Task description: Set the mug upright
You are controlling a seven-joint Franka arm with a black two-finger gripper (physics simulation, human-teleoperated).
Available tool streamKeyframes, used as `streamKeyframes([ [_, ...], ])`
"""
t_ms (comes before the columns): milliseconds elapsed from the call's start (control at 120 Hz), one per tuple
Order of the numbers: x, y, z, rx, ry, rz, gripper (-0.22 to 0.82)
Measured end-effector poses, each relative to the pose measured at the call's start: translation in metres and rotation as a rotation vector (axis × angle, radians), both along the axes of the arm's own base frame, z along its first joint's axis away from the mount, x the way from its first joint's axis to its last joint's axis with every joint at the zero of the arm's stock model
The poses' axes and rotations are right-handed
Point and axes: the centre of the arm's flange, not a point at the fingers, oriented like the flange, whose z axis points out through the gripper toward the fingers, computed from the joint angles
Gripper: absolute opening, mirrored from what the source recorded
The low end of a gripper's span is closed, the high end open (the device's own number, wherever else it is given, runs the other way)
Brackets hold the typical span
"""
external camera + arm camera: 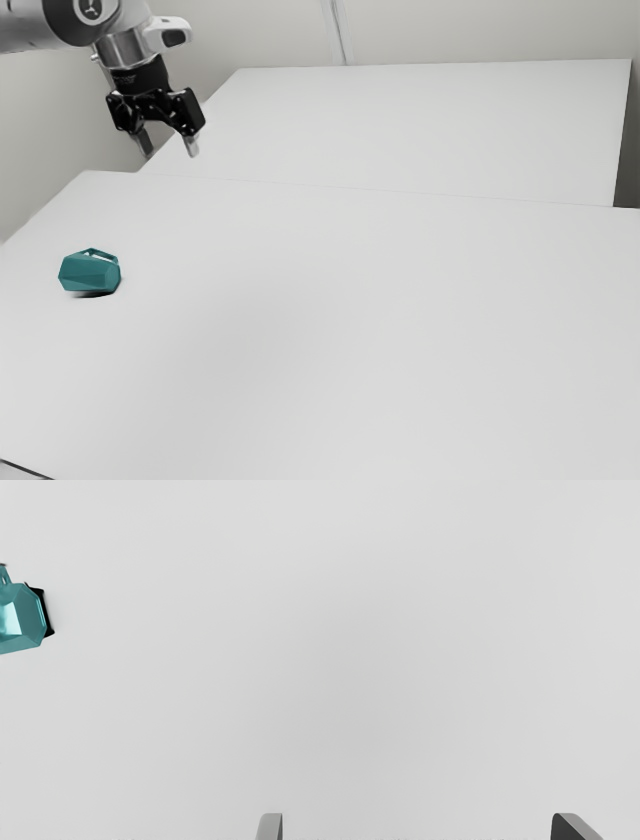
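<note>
Lying mug: the teal mug (90, 274) was seen tipped on its side, its body supported by the white table (320, 320).
Handle: the handle (104, 254) was turned up along the mug's upper side.
Shadow: a dark shadow (95, 295) was cast beneath the mug.
Gripper: the black gripper (170, 149) was held raised, well apart from the mug, toward the exterior view's right of it.
Jaws: they were spread wide.
</note>
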Motion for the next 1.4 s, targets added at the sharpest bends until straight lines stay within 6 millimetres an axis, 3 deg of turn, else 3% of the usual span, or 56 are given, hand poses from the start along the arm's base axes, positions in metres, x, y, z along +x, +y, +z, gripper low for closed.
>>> streamKeyframes([
  [125, -0.003, 0.046, -0.003, 0.0, 0.016, 0.071, 0.58],
  [392, -0.031, 0.193, -0.017, -0.016, 0.03, 0.284, 0.58],
  [692, -0.049, 0.299, -0.055, -0.071, -0.007, 0.305, 0.58],
  [875, -0.067, 0.354, -0.081, -0.12, -0.036, 0.289, 0.58],
  [1083, -0.088, 0.416, -0.123, -0.22, -0.113, 0.261, 0.58],
  [1208, -0.094, 0.442, -0.152, -0.281, -0.162, 0.219, 0.58],
  [1400, -0.099, 0.472, -0.176, -0.327, -0.243, 0.134, 0.58],
])
